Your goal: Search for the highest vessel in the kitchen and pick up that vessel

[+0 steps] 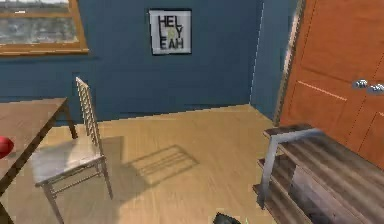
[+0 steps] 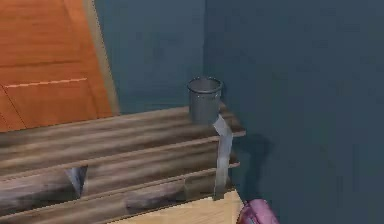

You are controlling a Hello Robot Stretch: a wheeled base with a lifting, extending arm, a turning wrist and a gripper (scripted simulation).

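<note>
Since it is looking like thin sheet metal, the grey, slightly flared metal cup (image 2: 205, 98) is probably going to be light, stiff and rather slippery, not fragile. Taking it around the side wall just below the rim is seeming the safest hold. It is standing upright on the top plank of the weathered brown wooden shelf (image 2: 100, 140), at that plank's right end, near the dark blue wall (image 2: 300, 90). Its inside is showing dark, perhaps empty. I cannot tell the tool's state.

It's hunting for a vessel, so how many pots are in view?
1: a grey bucket-like pot stands on top of the wooden shelf by the blue wall. The cut-off red thing on the table might be another.
</note>
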